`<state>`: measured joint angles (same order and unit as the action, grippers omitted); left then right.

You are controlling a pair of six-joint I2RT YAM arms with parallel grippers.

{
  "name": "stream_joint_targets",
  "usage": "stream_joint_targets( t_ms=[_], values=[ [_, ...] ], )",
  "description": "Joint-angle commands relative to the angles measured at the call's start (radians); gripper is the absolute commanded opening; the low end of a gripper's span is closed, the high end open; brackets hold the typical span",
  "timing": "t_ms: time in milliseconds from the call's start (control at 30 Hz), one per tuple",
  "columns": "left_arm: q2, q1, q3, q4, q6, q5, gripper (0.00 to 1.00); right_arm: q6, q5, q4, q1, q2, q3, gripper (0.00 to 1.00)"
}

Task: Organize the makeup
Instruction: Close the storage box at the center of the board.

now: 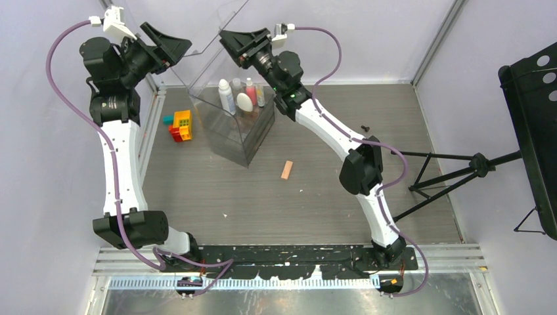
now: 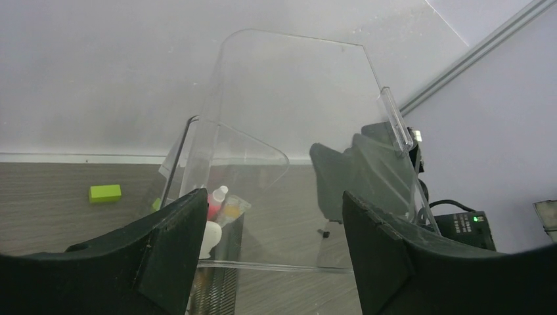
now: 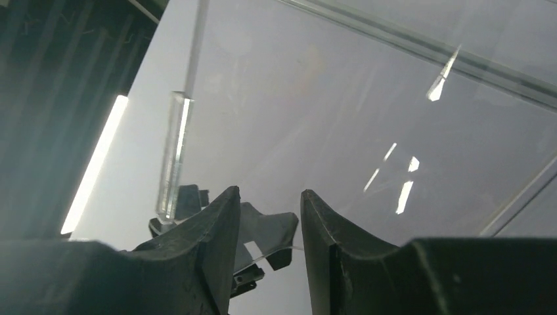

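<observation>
Gripper on the left arm (image 1: 172, 44) (image 2: 272, 203) is hovering high at 11 o'clock over the counter (image 1: 315, 210). Its fingers are standing wide apart with nothing between them, facing the raised clear lid (image 1: 210, 46) (image 2: 295, 98).

Toy bricks (image 1: 180, 125) are sitting on the counter just at 9 o'clock of the clear case (image 1: 236, 141).

Most of the makeup is standing inside the case's open top compartment. The white bottle (image 1: 225, 96) is at its 9 o'clock side, with the clear bottle (image 1: 236, 85) and pink bottle (image 1: 251, 92) beside it. The white oval compact (image 1: 244, 102) is leaning in front of them.

Right gripper (image 1: 230, 41) (image 3: 269, 197) is sitting at 12 o'clock, on the lid's other face, opposite the left one. Its fingers are showing a narrow gap. The lid's thin edge is crossing that gap in the wrist view, and nothing is clamped. I cannot tell whether the fingertips are touching the lid.

Peach sponge (image 1: 287, 170) is lying alone on the counter at 4 o'clock of the case, apart from it.
</observation>
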<state>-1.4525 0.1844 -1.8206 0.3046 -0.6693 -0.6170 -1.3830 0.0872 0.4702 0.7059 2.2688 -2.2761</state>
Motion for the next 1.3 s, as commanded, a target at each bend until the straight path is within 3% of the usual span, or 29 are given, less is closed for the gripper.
stream_joint_targets(
  t_ms=[0,200,700,933,1267],
  values=[
    [0.039,-0.018,-0.009,-0.027,0.011,-0.042,0.77,0.019,-0.016,0.075,0.004,-0.077,0.021,0.44],
    [0.056,-0.029,-0.01,-0.024,0.017,-0.045,0.78,0.011,-0.013,0.118,0.006,-0.107,0.092,0.44],
    [0.099,-0.034,-0.023,-0.031,0.015,-0.05,0.82,0.111,-0.029,0.245,0.005,-0.347,0.483,0.44],
    [0.13,-0.034,0.04,-0.037,0.026,-0.048,0.82,0.19,-0.058,0.259,0.006,-0.497,0.69,0.44],
    [0.202,-0.034,0.144,-0.041,0.05,-0.035,0.81,0.204,-0.078,0.275,-0.009,-0.578,0.852,0.44]
  ],
)
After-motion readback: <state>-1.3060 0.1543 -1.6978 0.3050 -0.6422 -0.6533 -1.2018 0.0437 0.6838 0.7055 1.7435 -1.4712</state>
